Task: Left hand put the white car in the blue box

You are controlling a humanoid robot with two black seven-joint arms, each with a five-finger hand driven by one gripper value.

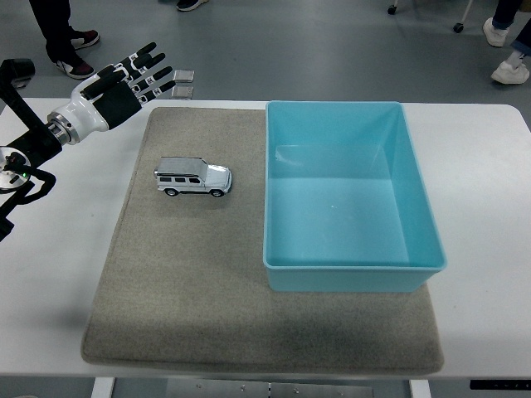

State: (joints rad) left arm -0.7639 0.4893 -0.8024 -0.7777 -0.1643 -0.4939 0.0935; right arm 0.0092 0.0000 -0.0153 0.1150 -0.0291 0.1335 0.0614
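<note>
The white car (193,177) sits on its wheels on the grey mat (191,282), in the mat's far left part, with its long axis running left to right across the picture and its bonnet pointing right, toward the blue box (348,264). It stands apart from the box, a clear strip of mat between its front end and the box's left wall. No writing or brand mark can be read on the car at this size; its side windows and wheels show dark against the pale body. The blue box rests on the right part of the mat, open upward, with nothing visible inside. The left hand (116,91) hovers over the far left corner of the white counter (481,207), well apart from the car, its fingers (153,70) stretched out and apart, holding nothing. Beyond the counter, on the floor, people's shoes (79,54) show at the top.
</note>
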